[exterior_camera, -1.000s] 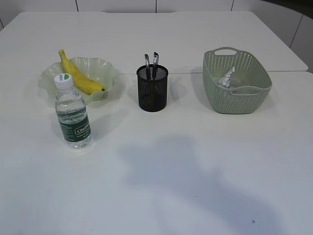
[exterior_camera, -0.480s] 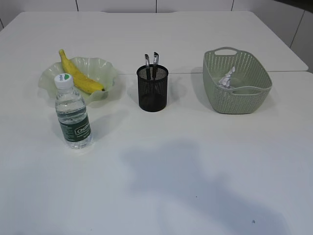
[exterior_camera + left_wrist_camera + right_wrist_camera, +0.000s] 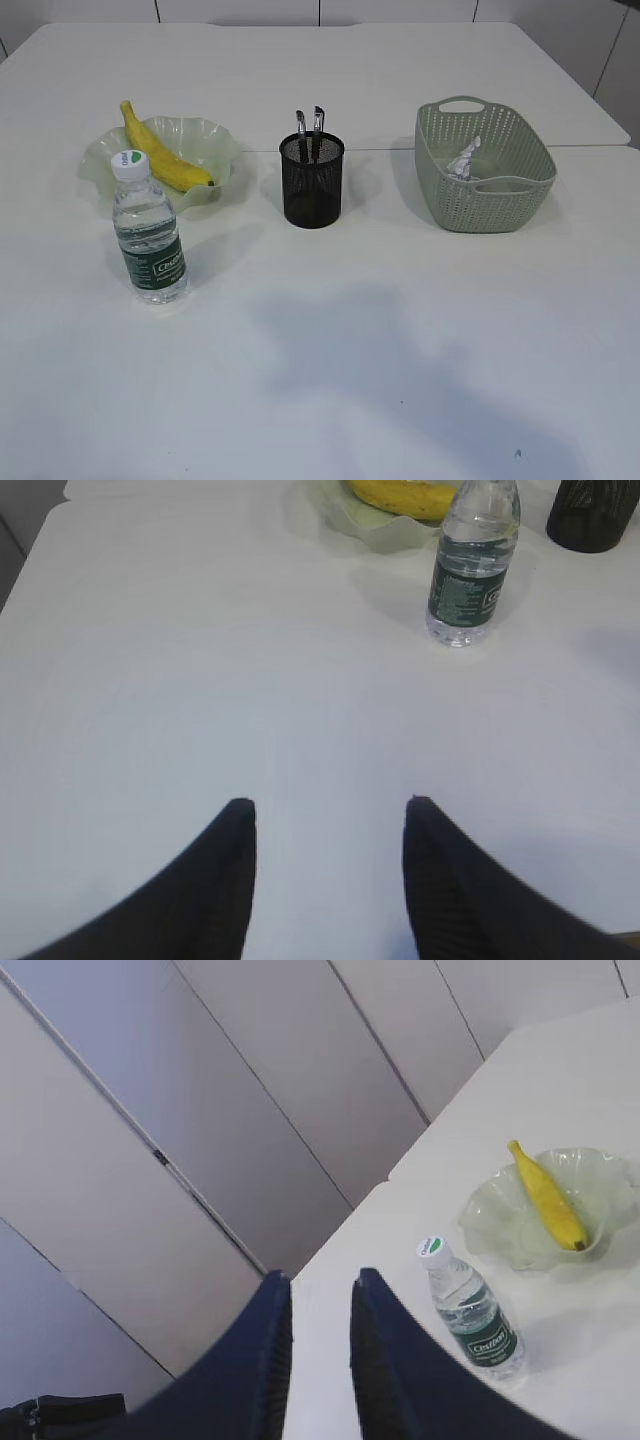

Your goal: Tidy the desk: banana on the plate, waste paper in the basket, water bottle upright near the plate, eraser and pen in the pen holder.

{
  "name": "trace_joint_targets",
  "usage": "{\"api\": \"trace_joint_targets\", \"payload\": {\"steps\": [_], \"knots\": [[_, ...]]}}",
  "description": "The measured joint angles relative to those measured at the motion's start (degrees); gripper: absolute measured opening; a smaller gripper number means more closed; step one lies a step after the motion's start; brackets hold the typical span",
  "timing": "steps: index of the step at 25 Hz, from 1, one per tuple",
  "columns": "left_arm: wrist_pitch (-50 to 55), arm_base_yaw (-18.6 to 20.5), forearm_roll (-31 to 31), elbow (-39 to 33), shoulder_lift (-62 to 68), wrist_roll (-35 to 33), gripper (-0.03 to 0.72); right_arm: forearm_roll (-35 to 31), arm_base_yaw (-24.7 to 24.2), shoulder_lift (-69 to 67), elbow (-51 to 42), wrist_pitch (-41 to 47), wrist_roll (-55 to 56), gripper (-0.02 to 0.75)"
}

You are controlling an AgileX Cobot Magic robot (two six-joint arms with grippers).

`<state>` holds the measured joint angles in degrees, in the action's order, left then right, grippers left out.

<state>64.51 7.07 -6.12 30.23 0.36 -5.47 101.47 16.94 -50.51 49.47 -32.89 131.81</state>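
The banana [image 3: 165, 155] lies on the pale green wavy plate [image 3: 222, 140]. Just in front of the plate stands the water bottle [image 3: 148, 230], upright with a white cap. Two pens [image 3: 309, 133] stick out of the black mesh pen holder [image 3: 312, 182]. The eraser is not visible. Crumpled waste paper [image 3: 464, 160] rests inside the green basket [image 3: 483, 165]. Only a dark sliver of an arm shows in the exterior view. My left gripper [image 3: 330, 805] hangs open and empty above bare table, with the bottle [image 3: 472, 565] beyond it. The right gripper [image 3: 322, 1280] is raised high, slightly open, holding nothing.
The white table [image 3: 360, 350] is made of two joined tops with a seam behind the basket. Grey wall panels [image 3: 200, 1110] fill the right wrist view past the table's edge. A shadow lies on the table front centre.
None of the objects has moved. The shadow on the table's front has shifted slightly.
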Motion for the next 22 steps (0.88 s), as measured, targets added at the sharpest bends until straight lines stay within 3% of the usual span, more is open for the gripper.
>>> {"api": "trace_joint_targets", "payload": {"steps": [6,12,19,22], "knots": [[0.0,0.0,0.0,0.0,0.0,0.0,0.331,-8.7,0.0,0.0,-2.0,1.9,-17.0,0.157],[0.0,0.0,0.0,0.0,0.0,0.0,0.331,-11.8,0.0,0.0,-2.2,6.2,-37.4,0.157],[0.0,0.0,0.0,0.0,0.0,0.0,0.331,-16.1,0.0,0.0,-2.2,19.8,-49.8,0.157],[0.0,0.0,0.0,0.0,0.0,0.0,0.331,-23.3,0.0,0.0,-2.2,28.3,-60.4,0.157]]}}
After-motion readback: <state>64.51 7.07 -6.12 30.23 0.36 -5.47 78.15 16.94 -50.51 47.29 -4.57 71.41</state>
